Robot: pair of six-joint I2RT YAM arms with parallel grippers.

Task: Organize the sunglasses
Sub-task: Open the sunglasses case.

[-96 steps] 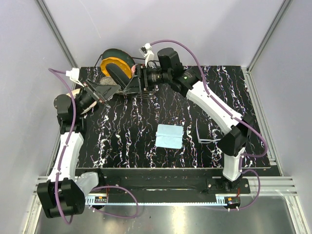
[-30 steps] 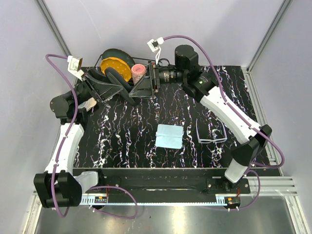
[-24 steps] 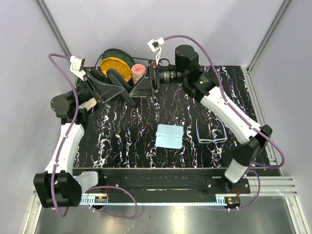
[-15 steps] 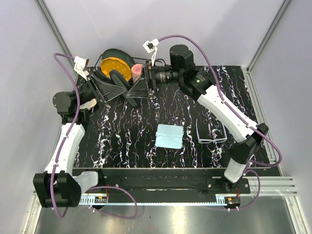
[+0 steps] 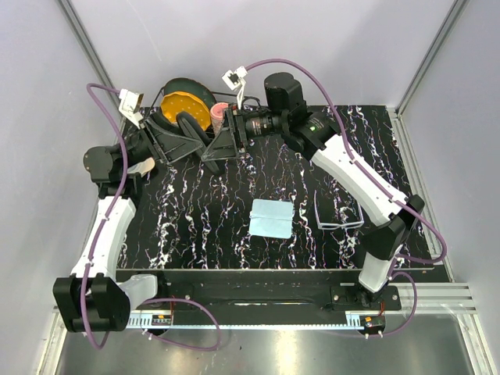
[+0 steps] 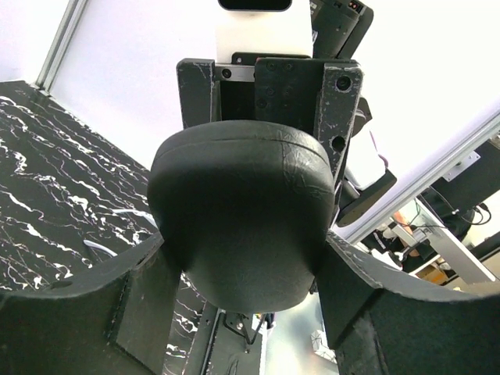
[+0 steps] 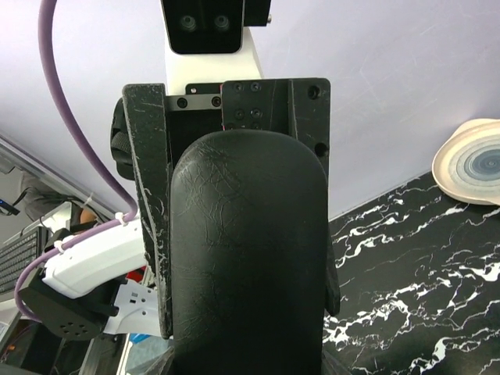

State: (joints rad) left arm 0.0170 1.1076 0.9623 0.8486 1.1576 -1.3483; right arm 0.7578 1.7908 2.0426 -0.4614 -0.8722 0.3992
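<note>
The sunglasses (image 5: 337, 215), with a thin whitish frame and clear lenses, lie on the table at the right, apart from both grippers. The black glasses case (image 5: 194, 131) is held above the table's back left corner. My left gripper (image 5: 178, 139) is shut on one end of the case (image 6: 242, 211), with its fingers (image 6: 101, 312) either side. My right gripper (image 5: 221, 141) is shut on the other end, and the case (image 7: 246, 258) fills its view. The light-blue cloth (image 5: 272, 217) lies flat at the table's middle.
A dark round dish with an orange-yellow inside (image 5: 187, 101) and a pink cylinder (image 5: 219, 116) stand at the back edge, just behind the grippers. A pale round object (image 7: 473, 160) shows at the right of the right wrist view. Walls and frame posts enclose the table.
The right arm has swung a little left and the left gripper a little right, so the two grippers stand closer together with the case between them. Sunglasses and cloth have not moved.
</note>
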